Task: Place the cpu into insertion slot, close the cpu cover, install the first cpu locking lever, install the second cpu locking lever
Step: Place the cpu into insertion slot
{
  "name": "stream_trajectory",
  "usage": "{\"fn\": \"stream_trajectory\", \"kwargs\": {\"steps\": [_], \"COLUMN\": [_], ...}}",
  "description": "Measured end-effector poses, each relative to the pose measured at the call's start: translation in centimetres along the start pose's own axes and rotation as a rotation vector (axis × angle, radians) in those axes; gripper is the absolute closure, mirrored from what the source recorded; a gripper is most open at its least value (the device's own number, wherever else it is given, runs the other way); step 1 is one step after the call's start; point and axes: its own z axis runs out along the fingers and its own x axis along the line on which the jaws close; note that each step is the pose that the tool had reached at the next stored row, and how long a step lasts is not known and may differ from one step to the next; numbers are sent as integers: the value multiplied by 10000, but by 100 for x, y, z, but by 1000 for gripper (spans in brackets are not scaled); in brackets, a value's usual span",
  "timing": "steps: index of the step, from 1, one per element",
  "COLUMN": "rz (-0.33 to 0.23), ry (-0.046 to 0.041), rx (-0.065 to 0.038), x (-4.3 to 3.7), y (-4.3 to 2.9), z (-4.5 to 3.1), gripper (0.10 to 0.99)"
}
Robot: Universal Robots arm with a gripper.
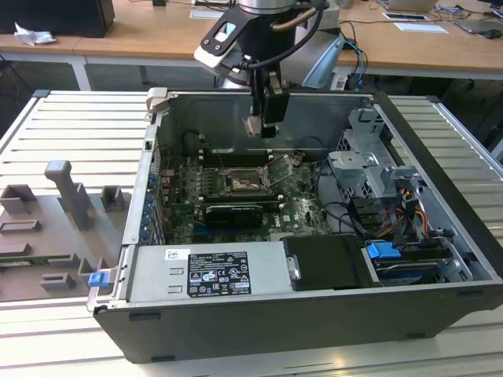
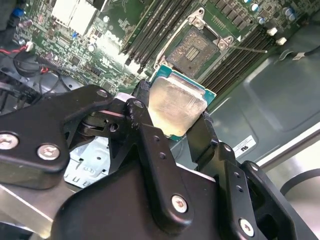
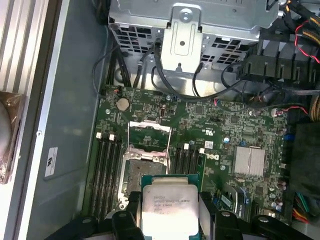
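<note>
The cpu [image 3: 170, 207] lies flat between the fingers, its pale metal top turned up towards both wrist cameras and a green edge showing round it [image 2: 176, 106]; it is square, so neither side reads as a long axis; in the first wrist view its edges run roughly in line with those of the insertion slot [image 3: 142, 170]. The jaws are closed to the chip's width, one black finger [image 2: 145, 100] on each of two opposite edges, so the gripper [image 3: 170, 212] holds the cpu and touches nothing else. In the exterior view the cpu [image 1: 252, 126] hangs at the gripper's [image 1: 263, 118] tip, above the green board and clear of it; the insertion slot [image 1: 240, 182] lies below, towards the camera. The socket is uncovered [image 2: 192, 47], its dark contact field bare; the cpu cover [image 3: 149, 134] stands swung back at one side of it [image 1: 279, 169]. Long black memory slots [image 3: 106, 172] flank the socket on both sides. Faint print marks the chip's top in the first wrist view, too small to read; a white label [image 1: 216, 273] sits on the grey power supply at the near wall of the open black case [image 1: 440, 141]; a small sticker [image 3: 50, 162] is on the case's inner wall.
</note>
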Motion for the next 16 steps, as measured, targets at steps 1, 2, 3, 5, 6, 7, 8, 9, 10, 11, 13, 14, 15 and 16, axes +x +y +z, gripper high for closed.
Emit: {"fn": "stream_trajectory", "kwargs": {"steps": [1,2,3,5,6,7,8,9,10,11,13,14,15,16], "rz": [61,119,133,144,145,148,152,156,163,165,169,170,172,178], "ry": [-5,-10,-11,-13,-14,-17,-17,-17,-18,-19,-19,-18,-19,-17], "rx": [-1,-2,-3,-3,-3,-2,-2,-3,-3,-2,-3,-3,-3,-5], "x": [0,0,0,-1,-1,-1,-1,-1,-1,-1,-2,-1,-2,-2], "y": [0,-2,-2,-3,-4,-4,-5,-5,-6,-6,-8,-8,-9,-10], "z": [5,16,23,38,45,50,54,58,66,70,76,79,81,89], "gripper": [545,545,545,545,545,545,545,545,545,545,545,545,545,545]}}
